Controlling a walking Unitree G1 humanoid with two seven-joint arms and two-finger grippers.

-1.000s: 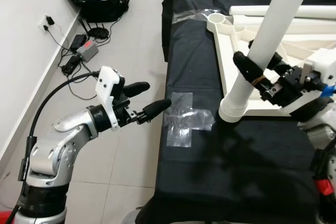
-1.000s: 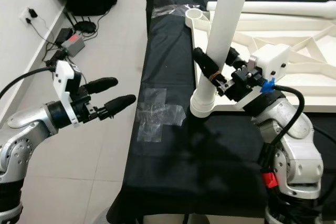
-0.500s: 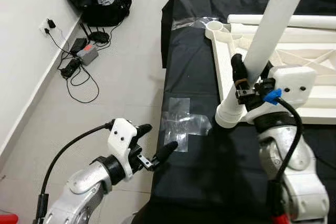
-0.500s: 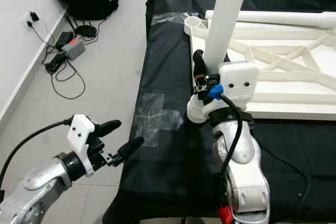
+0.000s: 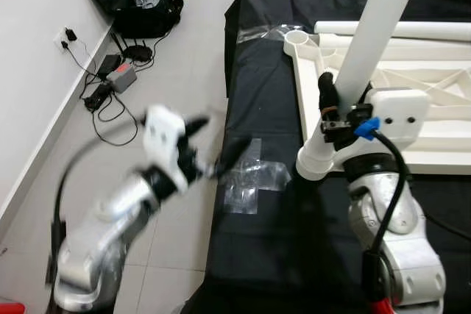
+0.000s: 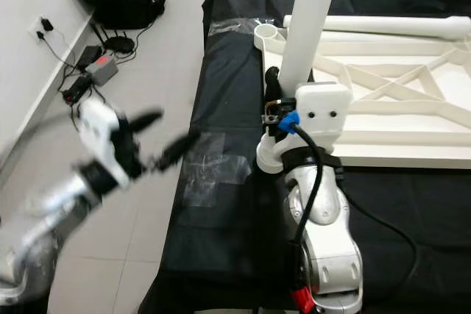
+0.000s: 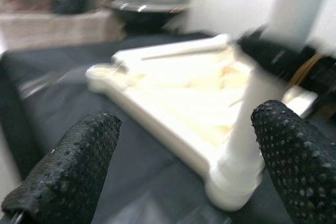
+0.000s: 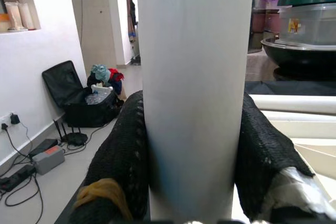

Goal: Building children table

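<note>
A white table leg (image 5: 368, 42) stands upright with its foot in a corner socket (image 5: 315, 161) of the white table frame (image 5: 412, 56), which lies upside down on the black-covered table (image 5: 280, 240). My right gripper (image 5: 338, 102) is shut on the leg low down; in the right wrist view both black fingers (image 8: 119, 156) press against the leg (image 8: 191, 77). My left gripper (image 5: 217, 139) is blurred and hovers open beside the table's left edge with nothing between its fingers (image 7: 68, 177). Its wrist view faces the frame (image 7: 168, 90) and the socket (image 7: 233, 182).
A second white leg (image 5: 412, 29) lies along the far side of the frame. Clear tape patches (image 5: 246, 178) stick to the cloth near the left edge. On the floor at left are a black bag (image 5: 143, 1), cables with an adapter (image 5: 118, 77) and a wall socket (image 5: 65, 34).
My left arm has swung up from low beside the table toward its left edge and is blurred by motion. The right gripper still holds the leg upright in the socket.
</note>
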